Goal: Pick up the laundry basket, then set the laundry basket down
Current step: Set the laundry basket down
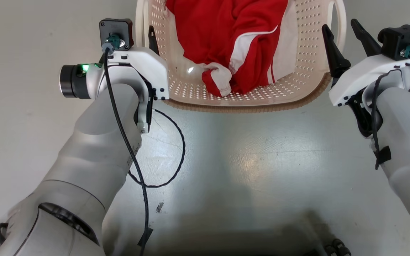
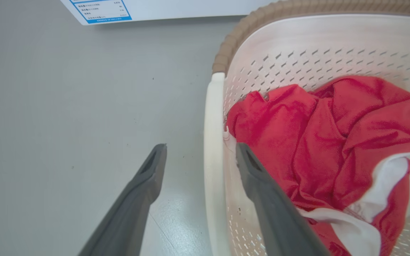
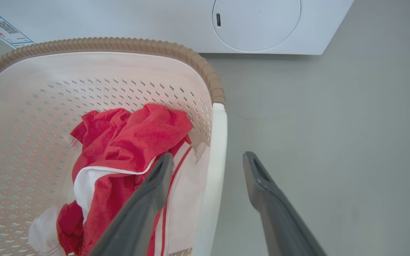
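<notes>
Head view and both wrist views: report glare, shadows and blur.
Head view: glare on the glossy grey floor and inside the cream perforated plastic laundry basket, shadow along the bottom edge. Left wrist view: red-and-white cloth garment slightly soft. Right wrist view: even light, no glare.

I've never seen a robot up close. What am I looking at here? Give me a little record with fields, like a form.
Basket: laundry basket, cream, perforated, brown rim, apparently resting on the floor
Contents: red and white garment
Left side: left hand open, one finger inside the basket, one outside, astride the left handle
Right side: right hand open, astride the right handle likewise
Beyond the basket: white washing machine
Hold: neither hand closed on the basket
</notes>
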### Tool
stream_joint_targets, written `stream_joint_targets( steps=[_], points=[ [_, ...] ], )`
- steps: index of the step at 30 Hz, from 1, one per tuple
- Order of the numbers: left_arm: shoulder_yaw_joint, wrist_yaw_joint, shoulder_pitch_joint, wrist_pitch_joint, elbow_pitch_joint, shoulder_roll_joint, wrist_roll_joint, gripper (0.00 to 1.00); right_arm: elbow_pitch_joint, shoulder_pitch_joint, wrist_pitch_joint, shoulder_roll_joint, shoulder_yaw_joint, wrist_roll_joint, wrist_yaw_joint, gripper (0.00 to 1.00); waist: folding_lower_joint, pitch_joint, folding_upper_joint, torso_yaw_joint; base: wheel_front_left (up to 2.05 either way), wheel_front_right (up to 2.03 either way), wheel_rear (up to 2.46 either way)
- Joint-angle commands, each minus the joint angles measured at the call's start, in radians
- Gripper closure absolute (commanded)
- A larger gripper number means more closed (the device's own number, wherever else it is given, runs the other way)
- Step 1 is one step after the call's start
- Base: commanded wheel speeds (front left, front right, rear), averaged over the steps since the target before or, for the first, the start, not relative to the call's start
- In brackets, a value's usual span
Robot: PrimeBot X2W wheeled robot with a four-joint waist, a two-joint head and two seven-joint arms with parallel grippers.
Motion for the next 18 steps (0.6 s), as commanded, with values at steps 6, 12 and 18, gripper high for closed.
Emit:
stream_joint_targets(
  steps=[6, 12, 18],
  points=[
    [0.041, 0.017, 0.06, -0.005, -0.049, 0.02, -0.005, 0.0, -0.078, 0.109, -0.011, 0.011, -0.069, -0.061, 0.006, 0.0, 0.0, -0.07, 0.0, 0.0, 0.0, 0.0, 0.0],
    [0.12, 0.014, 0.122, -0.005, -0.108, 0.025, 0.049, 0.0, -0.144, 0.162, -0.011, 0.009, -0.17, -0.147, 0.006, 0.0, 0.0, -0.167, 0.0, 0.003, 0.0, 0.0, 0.0],
    [0.22, -0.007, 0.22, -0.005, -0.186, 0.026, 0.119, 0.0, -0.222, 0.25, -0.011, 0.01, -0.257, -0.241, 0.006, 0.0, 0.0, -0.288, 0.0, 0.015, 0.0, 0.0, 0.0]
  ],
)
